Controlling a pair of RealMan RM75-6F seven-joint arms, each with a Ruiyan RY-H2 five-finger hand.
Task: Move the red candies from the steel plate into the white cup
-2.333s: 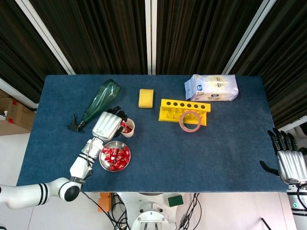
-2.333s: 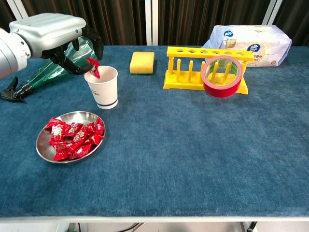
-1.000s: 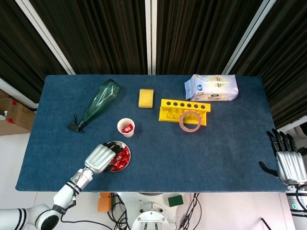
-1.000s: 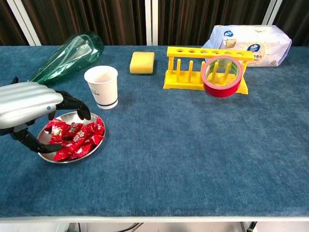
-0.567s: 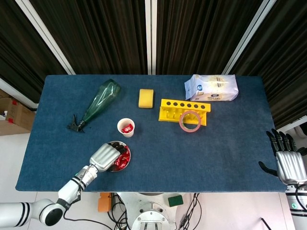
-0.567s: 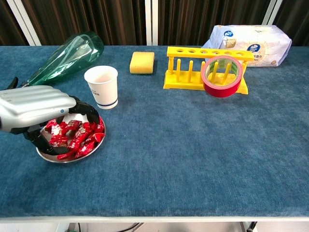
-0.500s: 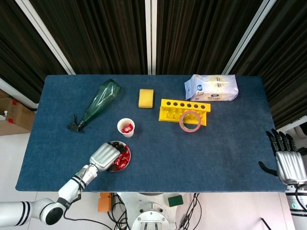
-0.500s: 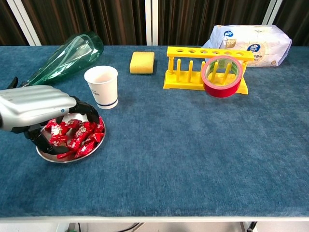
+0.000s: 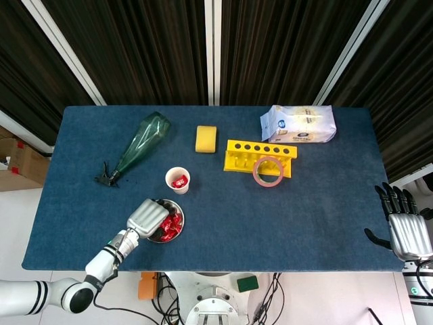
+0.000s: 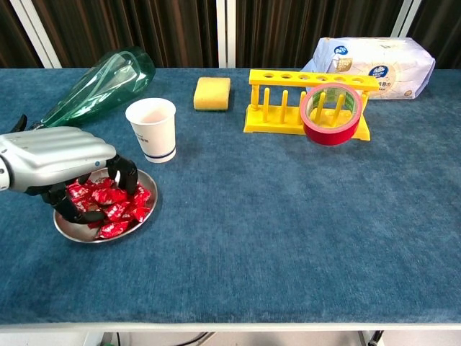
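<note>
The steel plate (image 9: 180,229) (image 10: 101,236) lies near the table's front left and holds several red candies (image 9: 171,225) (image 10: 119,210). My left hand (image 9: 147,217) (image 10: 55,160) lies over the plate's left half. Its fingers (image 10: 122,175) curl down into the pile and grip some candies against the thumb. The white cup (image 9: 178,180) (image 10: 151,128) stands upright just behind the plate, with a red candy inside it in the head view. My right hand (image 9: 404,227) hangs off the table's right edge, fingers spread and empty; the chest view does not show it.
A green bottle (image 9: 141,144) (image 10: 97,83) lies on its side behind the cup, to the left. A yellow sponge (image 9: 206,138), a yellow rack (image 9: 260,157) with a red tape roll (image 9: 268,171) leaning on it, and a white pack (image 9: 298,124) sit further back.
My left hand left the cup, came down over the plate, and its fingers have curled tighter into the candies. The right hand has stayed put.
</note>
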